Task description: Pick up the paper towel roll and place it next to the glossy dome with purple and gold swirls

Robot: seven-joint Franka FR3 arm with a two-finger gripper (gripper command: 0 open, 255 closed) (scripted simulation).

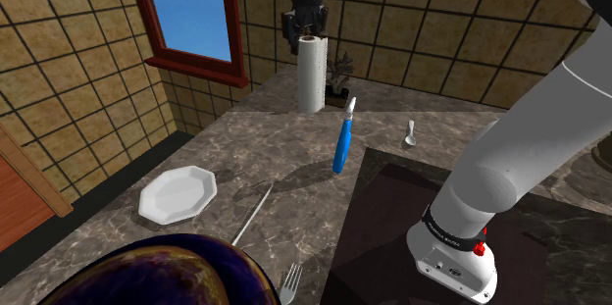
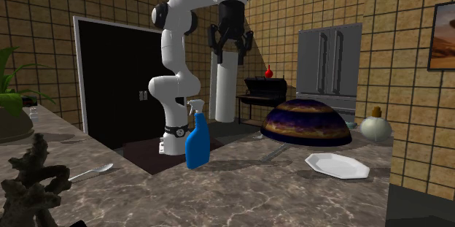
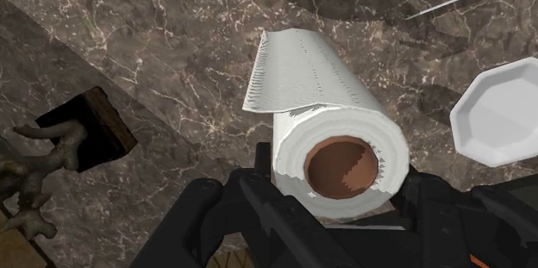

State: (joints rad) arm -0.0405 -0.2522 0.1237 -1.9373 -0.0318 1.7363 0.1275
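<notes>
The claw [image 1: 305,36] is pointing straight down and is gripping the top end of the white paper towel roll [image 1: 312,77]. In the wrist view its two black fingers [image 3: 261,165] are pressing against opposite sides of the roll [image 3: 336,137], with the brown core showing between them and a loose sheet peeling away from the side. In the second exterior view the claw [image 2: 232,43] is straddling the roll's [image 2: 222,87] upper rim in the same way. The roll is hanging upright directly below the claw, with its lower end well above the marbled table [image 1: 245,146].

A blue spray bottle [image 1: 342,141] is standing on the table near the claw, on the side towards the arm's stand [image 1: 432,234]. A small gnarled plant figure [image 1: 341,73] is standing well off to the side of the roll and the claw. A spoon [image 1: 411,134] is lying a little farther from the claw than the bottle. A white eight-sided plate [image 1: 177,193] and a thin silver rod [image 1: 253,215] are lying well away from the claw. The glossy dome with purple and gold swirls [image 1: 157,274] is sitting farthest from the claw, beyond the plate, with a fork [image 1: 290,281] beside it.
</notes>
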